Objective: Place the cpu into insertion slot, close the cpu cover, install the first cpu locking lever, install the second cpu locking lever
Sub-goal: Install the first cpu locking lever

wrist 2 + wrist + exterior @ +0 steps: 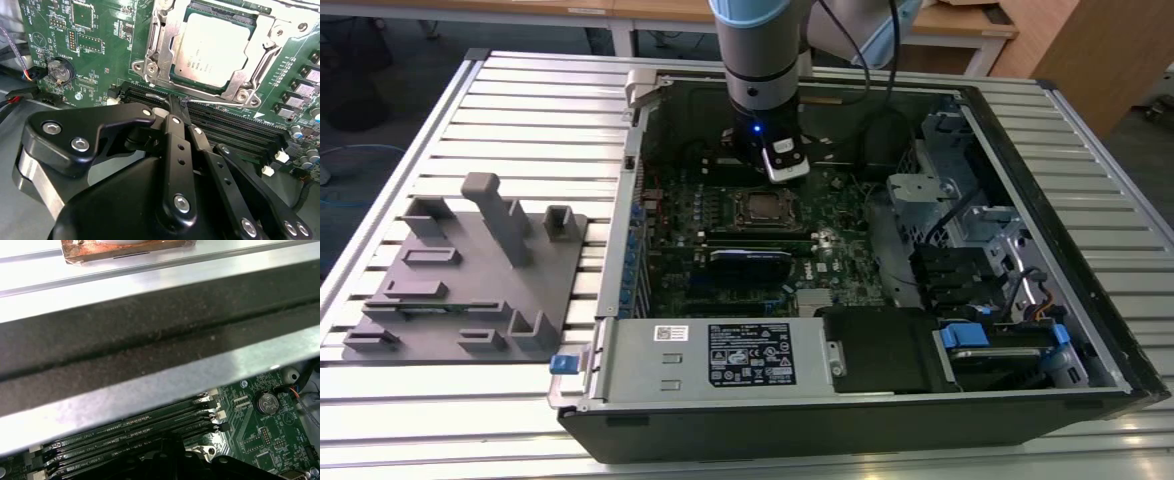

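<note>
My jaws appear in the second wrist view as two black fingers drawn together at their tips. The tips meet at a thin wire lever that runs along the nearest edge of the insertion slot. I cannot tell whether the wire sits between the tips.

Just under the tips lie the long black memory slots. Past them, the cpu lies flat in the insertion slot, its dull grey top showing through the square window. The cpu cover lies down around the cpu as a shiny silver frame. To one side of the slot a coin battery sits on the green board.

In the exterior view my jaws hang inside the open computer case, just beyond the cpu near the middle of the board. A power supply lies along the case's near side.

The case rests on a slatted metal bench. A grey fixture plate stands on the bench, close beside the case, at the exterior view's left.
</note>
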You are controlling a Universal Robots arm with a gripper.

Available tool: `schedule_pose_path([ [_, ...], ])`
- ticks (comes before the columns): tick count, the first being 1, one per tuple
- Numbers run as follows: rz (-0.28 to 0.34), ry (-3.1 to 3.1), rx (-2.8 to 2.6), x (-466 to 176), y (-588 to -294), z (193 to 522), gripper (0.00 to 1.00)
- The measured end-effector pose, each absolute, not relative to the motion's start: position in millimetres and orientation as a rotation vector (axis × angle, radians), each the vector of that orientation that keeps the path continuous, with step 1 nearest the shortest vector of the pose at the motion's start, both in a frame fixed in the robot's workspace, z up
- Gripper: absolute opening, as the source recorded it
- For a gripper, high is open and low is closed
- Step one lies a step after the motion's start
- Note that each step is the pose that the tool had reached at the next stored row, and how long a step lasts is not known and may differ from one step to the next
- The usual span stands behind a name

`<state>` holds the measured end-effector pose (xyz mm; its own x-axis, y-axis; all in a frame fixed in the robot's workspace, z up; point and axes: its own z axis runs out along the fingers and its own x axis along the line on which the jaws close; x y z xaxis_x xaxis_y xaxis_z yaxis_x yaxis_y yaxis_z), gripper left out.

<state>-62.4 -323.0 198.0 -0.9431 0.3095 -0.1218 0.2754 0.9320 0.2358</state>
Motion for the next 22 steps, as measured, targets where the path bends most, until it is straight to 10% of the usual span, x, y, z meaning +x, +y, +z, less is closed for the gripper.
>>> schedule_pose_path([
  [22,0.319,2.855,0.581,-68.7,-323.7,196.3,0.1],
])
